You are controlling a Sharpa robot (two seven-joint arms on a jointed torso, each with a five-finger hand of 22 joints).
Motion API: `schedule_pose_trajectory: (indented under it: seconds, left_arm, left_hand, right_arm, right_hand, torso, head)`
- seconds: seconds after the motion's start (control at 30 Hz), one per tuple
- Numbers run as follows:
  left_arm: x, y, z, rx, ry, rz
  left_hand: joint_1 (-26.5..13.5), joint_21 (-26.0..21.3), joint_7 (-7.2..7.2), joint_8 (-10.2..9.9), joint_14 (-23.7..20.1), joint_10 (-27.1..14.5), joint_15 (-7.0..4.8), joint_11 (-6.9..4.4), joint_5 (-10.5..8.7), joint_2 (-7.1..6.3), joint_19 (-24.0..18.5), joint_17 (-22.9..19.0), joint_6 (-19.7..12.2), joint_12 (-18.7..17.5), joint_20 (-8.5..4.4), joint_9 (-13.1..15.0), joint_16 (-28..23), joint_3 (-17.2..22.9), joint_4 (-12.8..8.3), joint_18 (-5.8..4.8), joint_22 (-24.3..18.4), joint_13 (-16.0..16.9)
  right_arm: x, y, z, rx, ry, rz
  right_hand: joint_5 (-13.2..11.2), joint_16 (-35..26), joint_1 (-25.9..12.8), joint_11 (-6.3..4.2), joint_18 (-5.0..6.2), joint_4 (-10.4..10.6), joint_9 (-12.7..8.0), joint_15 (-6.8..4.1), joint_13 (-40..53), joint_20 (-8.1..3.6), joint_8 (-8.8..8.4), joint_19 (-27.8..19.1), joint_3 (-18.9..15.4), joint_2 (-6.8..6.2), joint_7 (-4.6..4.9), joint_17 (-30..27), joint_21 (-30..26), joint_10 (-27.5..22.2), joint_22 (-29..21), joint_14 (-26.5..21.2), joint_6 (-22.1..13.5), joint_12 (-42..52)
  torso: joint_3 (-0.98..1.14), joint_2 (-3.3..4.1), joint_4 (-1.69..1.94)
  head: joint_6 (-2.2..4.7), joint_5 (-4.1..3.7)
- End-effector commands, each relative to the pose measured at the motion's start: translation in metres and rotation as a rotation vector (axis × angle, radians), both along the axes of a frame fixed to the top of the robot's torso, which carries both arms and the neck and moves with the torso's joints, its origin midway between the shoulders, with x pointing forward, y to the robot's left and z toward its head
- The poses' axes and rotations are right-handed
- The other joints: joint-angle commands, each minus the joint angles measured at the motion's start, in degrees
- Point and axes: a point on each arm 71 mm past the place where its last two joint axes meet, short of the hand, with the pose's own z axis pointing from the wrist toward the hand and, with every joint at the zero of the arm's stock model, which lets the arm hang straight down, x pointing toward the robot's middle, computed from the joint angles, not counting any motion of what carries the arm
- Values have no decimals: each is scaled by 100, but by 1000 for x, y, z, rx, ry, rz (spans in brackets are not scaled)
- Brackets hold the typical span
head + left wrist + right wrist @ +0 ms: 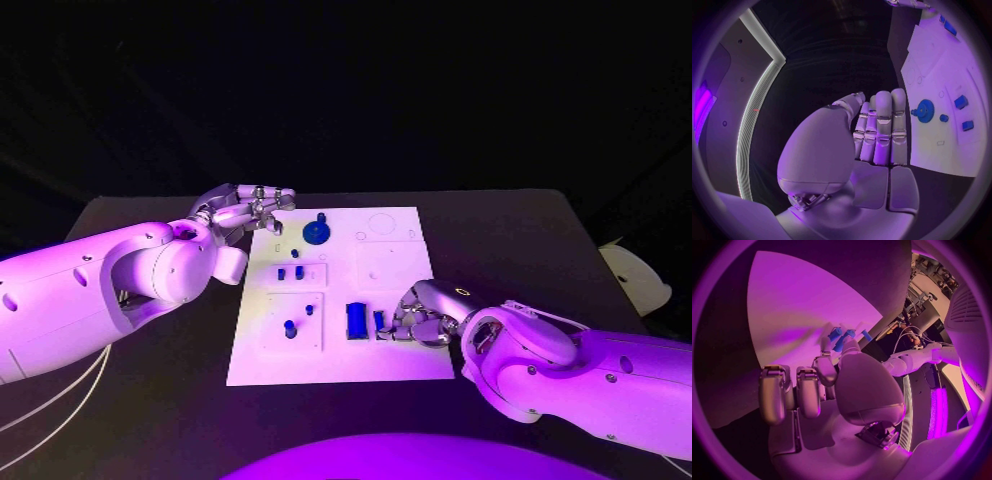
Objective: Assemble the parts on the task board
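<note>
The white task board (339, 350) lies in the middle of the black table. A blue gear (316, 233) (924, 110) stands near its far left corner, and several small blue parts (291, 272) (961, 101) sit in its left half. My left hand (253, 210) (876, 132) hovers by that far left corner with its fingers straight and side by side, holding nothing. My right hand (418, 318) (839, 375) hovers at the board's right side, near the front. Its thumb and a finger pinch a small blue part (379, 320) (837, 339) beside a long blue block (355, 318).
A white rounded object (635, 280) sits at the table's right edge. Pale cables (43, 400) hang off the front left. Bare black tabletop (505, 230) stretches to the right of the board and behind it.
</note>
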Motion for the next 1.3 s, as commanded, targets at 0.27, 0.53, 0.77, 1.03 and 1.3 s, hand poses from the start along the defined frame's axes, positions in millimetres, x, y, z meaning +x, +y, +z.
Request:
schedule_pose_trajectory:
  seconds: [0.27, 0.53, 0.77, 1.03, 1.3]
  left_arm:
    - [-1, -3, 1, -12, -1, -19]
    - [-1, -3, 1, -12, -1, -19]
    - [-1, -2, 1, -11, -1, -18]
    - [-1, -2, 1, -11, 0, -19]
    - [-1, -2, 1, -11, 0, -18]
  left_hand:
    - [-5, -37, 17, 39, -28, -38, -2, 12, -6, 45, 0, -6, -39, 18, 39, -8, 22, -13, 2, 84, -6, 7]
    - [-5, -37, 17, 39, -28, -38, -2, 12, -6, 45, 0, -6, -39, 18, 39, -8, 22, -13, 2, 84, -6, 7]
    - [-5, -37, 17, 39, -28, -38, -2, 12, -6, 45, 0, -6, -39, 18, 39, -8, 22, -13, 2, 84, -6, 7]
    - [-5, -37, 17, 39, -28, -38, -2, 12, -6, 45, 0, -6, -39, 18, 39, -8, 22, -13, 2, 84, -6, 7]
    - [-5, -37, 17, 39, -28, -38, -2, 12, -6, 45, 0, -6, -39, 18, 39, -8, 22, -13, 2, 84, -6, 7]
  right_arm:
    - [2, 4, -5, -28, 7, 54]
    - [6, 4, -10, -58, 12, 45]
    - [9, 2, -11, -72, -2, 22]
    - [9, 6, -10, -51, -10, 29]
    - [8, 6, -8, -28, -25, 28]
  right_hand:
    - [-20, -3, 12, -356, -62, -3, 10, 19, 1744, 7, 28, 419, -6, 12, 17, 1142, 22, 437, 1366, 489, -23, 315]
    - [-43, 0, 99, -363, -63, -30, 19, 14, 1752, 7, 39, 421, 3, 20, 9, 1149, 28, 442, 1368, 491, -18, 322]
    - [-79, 14, 153, -373, -73, -31, 29, 8, 1788, 5, 59, 438, 17, 60, -3, 1173, 77, 466, 1381, 497, 5, 367]
    - [-134, 12, 111, -372, -71, 4, 36, 6, 1801, 2, 70, 434, -13, 78, 1, 1170, 67, 476, 1378, 497, 11, 380]
    - [-165, 1, 97, -371, -64, 6, 39, 6, 1785, 2, 72, 422, -33, 67, 2, 1152, 33, 468, 1369, 492, 7, 359]
  torso:
    - [-10, 10, 12]
    - [-3, 6, 7]
    - [-4, 4, 4]
    - [-6, 4, 3]
    - [-5, 1, 2]
  head:
    - [0, -6]
    - [-20, 21]
    - [-25, 24]
    - [-20, 16]
    - [-11, 16]
